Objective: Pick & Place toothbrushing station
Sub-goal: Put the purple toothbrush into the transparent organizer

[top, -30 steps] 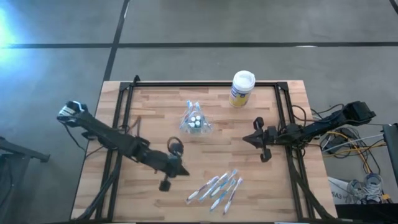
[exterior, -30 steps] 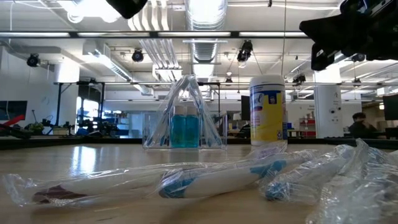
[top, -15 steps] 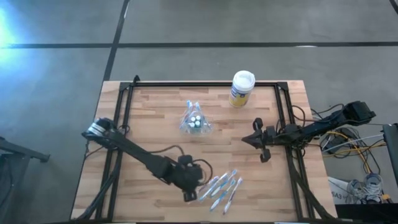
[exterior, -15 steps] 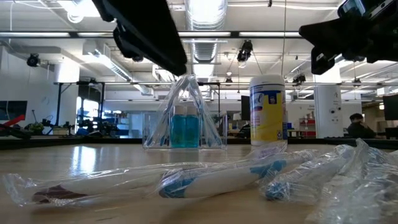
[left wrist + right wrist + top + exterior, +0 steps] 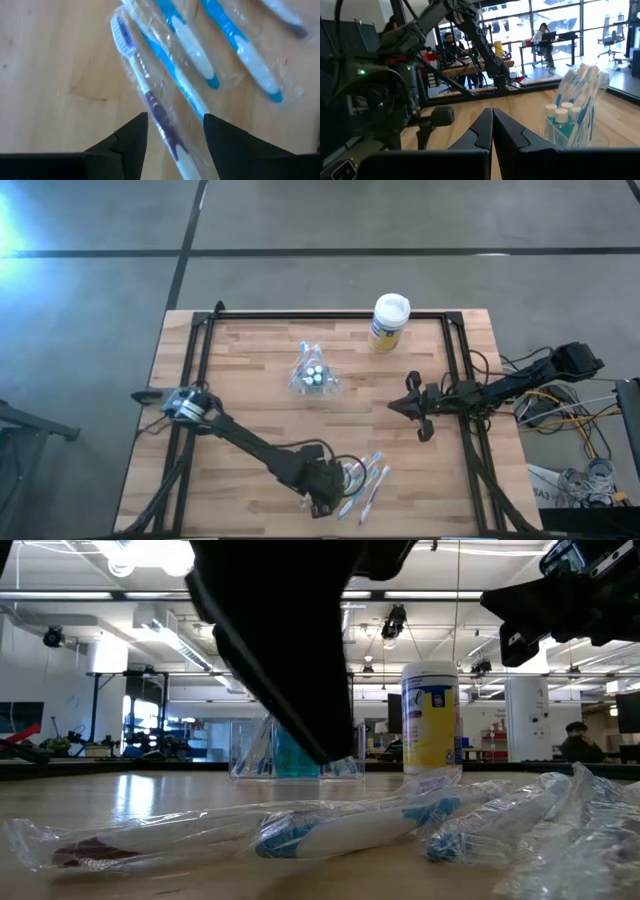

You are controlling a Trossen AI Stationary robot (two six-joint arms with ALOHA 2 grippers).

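Note:
The toothbrushing station's clear holder point(image 5: 313, 373) stands on its base at the table's middle, with toothbrushes and white-capped tubes point(image 5: 559, 116) of teal liquid upright in it. Several plastic-wrapped toothbrushes point(image 5: 358, 480) lie flat near the front edge. My left gripper point(image 5: 175, 125) is open above them, pointing down. Its fingers stand on either side of the handle of a wrapped toothbrush with a purple-marked handle point(image 5: 159, 116) and touch nothing. My right gripper point(image 5: 398, 405) is shut and held above the table's right side, with nothing in it.
A white-lidded canister with a yellow-blue label point(image 5: 389, 322) stands at the far edge. A black frame point(image 5: 330, 315) runs along the table's far and side edges. In the low view my left arm point(image 5: 290, 650) hides part of the holder point(image 5: 345, 766).
My left gripper has swept from the table's left-middle toward its right and near edge and come down over the wrapped toothbrushes. The toothbrushes and the holder lie where they were.

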